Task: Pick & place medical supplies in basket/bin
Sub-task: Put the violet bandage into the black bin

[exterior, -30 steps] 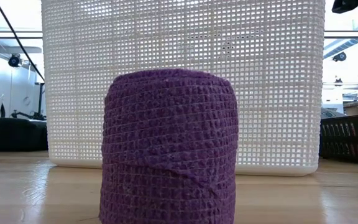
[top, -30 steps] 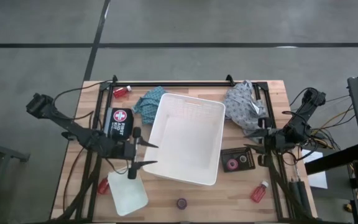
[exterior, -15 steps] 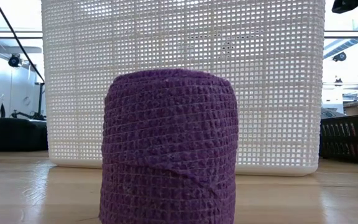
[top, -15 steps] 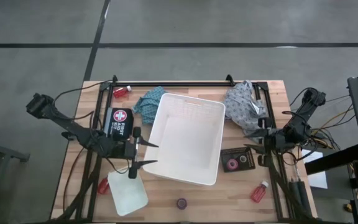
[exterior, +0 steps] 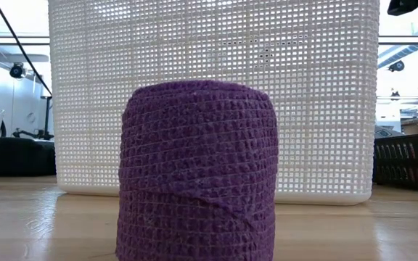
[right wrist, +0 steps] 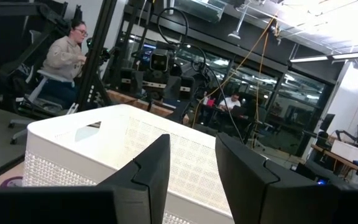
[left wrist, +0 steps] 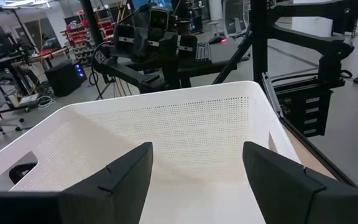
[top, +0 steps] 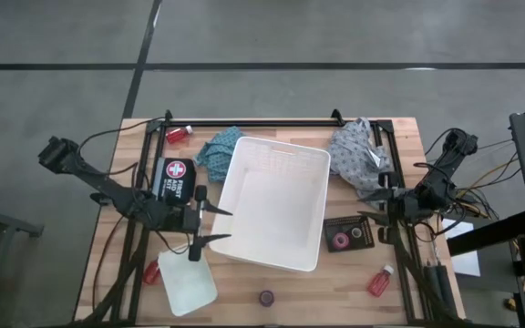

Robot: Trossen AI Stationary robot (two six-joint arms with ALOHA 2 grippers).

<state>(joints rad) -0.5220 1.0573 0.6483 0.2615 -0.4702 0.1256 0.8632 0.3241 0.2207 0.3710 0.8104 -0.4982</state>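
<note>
A: Filling the white basket [top: 277, 211] is my job, and from above it looks bare inside, so nothing is packed yet. The supplies lie all round it: a teal cloth [top: 218, 148] touching its far left corner, a grey cloth [top: 357, 155] at its far right, red bottles [top: 179, 134] at the edges, a purple roll [top: 266, 297] in front.

B: And your grippers?

A: My left gripper [top: 210, 226] hangs at the basket's left wall, fingers [left wrist: 124, 173] parted, holding nothing. My right gripper [top: 379, 206] waits beside the flat black tray [top: 347, 235], jaws narrowly apart, also empty.

B: Best approach?

A: I'd say take the nearest piece first, perhaps the bottle [top: 150, 272] by the small translucent tray [top: 188, 282], lifting clear of the rim before releasing.
</note>
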